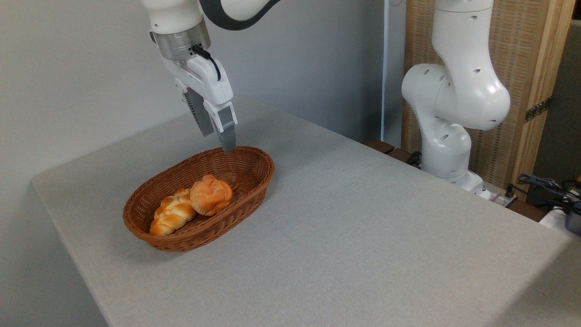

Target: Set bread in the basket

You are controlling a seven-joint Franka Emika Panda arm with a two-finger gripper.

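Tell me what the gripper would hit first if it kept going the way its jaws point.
Probably the basket: the gripper points down over its far end, likely meeting the floor or rim there, beyond the bun. Depth is unclear.

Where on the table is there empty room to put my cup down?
The table is bare everywhere right of the basket and along the front edge. The basket is crowded: bun and braided loaf touch, gripper above.

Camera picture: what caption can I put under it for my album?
Round bun resting beside braided loaf in wicker basket, open tool above.
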